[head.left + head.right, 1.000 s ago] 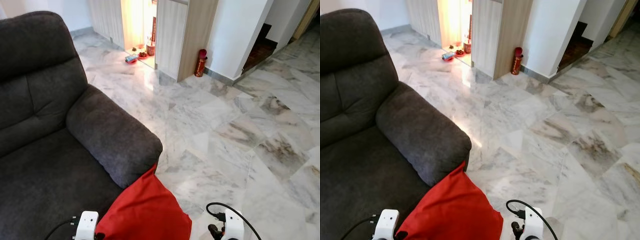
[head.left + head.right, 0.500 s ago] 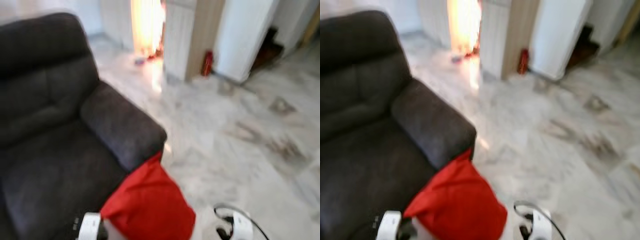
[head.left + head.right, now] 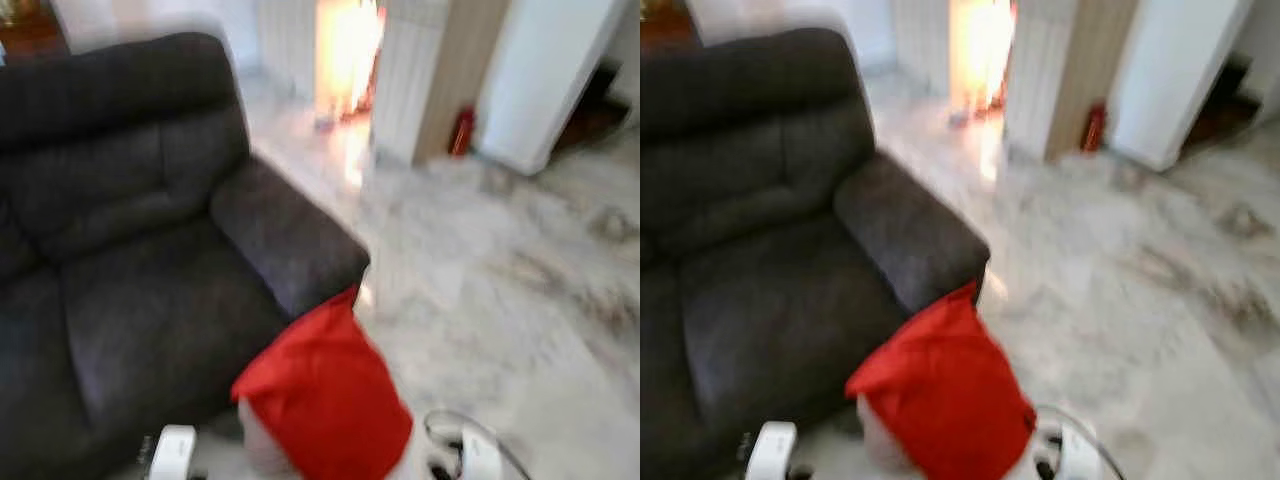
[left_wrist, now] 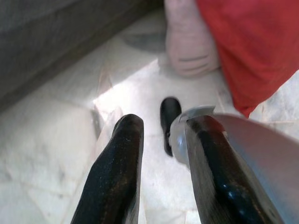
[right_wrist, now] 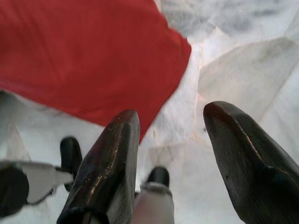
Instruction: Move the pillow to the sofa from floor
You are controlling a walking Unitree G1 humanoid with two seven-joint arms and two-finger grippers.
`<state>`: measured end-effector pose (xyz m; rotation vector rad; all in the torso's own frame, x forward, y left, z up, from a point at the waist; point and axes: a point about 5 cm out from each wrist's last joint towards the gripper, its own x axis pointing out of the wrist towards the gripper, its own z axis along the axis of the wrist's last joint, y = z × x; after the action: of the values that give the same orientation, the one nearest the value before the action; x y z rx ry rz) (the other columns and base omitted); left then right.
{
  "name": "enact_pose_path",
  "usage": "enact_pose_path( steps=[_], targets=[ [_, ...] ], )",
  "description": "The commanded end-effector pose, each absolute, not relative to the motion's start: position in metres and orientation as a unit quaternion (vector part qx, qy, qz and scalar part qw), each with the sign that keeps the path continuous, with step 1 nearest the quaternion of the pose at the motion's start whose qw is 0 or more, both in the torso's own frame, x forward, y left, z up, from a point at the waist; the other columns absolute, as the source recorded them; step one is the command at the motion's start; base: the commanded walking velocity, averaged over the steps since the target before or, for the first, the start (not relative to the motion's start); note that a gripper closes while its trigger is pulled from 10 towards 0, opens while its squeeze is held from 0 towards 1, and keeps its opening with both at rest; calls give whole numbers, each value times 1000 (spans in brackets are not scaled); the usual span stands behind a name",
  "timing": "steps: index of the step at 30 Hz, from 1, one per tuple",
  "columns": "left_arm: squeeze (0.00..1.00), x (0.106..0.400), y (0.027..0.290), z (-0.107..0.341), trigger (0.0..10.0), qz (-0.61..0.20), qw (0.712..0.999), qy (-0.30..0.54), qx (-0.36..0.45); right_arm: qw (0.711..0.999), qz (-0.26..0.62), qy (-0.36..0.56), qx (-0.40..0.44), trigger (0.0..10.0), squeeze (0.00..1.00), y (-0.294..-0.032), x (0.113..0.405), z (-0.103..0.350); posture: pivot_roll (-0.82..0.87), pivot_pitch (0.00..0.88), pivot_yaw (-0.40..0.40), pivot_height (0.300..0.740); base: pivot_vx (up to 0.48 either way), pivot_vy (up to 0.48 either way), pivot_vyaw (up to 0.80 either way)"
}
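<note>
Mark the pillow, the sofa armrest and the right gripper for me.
pillow [image 3: 330, 395], left eye view, middle of its red cover
sofa armrest [image 3: 285, 235], left eye view, top
right gripper [image 5: 170, 161], right wrist view, between fingertips

Open marble floor [image 3: 520, 300] to the right and far. Dark sofa [image 3: 130, 260] blocking the left, armrest [image 3: 290, 235] jutting near the red pillow [image 3: 325, 390]. Wide bare seat cushion [image 3: 150, 320] behind the armrest.

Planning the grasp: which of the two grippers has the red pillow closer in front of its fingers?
The right gripper: the red pillow lies just past its open fingers. The left gripper, also open, faces mostly bare floor, pillow off to one side.
</note>
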<state>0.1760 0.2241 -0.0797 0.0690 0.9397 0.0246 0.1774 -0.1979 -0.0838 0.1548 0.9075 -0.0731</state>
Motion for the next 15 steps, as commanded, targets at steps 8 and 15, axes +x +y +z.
enact_pose_path(
  steps=[8, 15],
  targets=[
    [0, 180, 221, -78, 10000, 11, 896, 444, 23, 891, -37, 445, 78, 10000, 0, -187, 174, -87, -32, 0, -57, 740, 0, 0, 0],
    [0, 181, 220, -78, 10000, 12, 896, 443, 23, 892, -36, 444, 81, 10000, 0, -182, 177, -87, -33, 0, -57, 740, 118, 0, 0]
  ],
)
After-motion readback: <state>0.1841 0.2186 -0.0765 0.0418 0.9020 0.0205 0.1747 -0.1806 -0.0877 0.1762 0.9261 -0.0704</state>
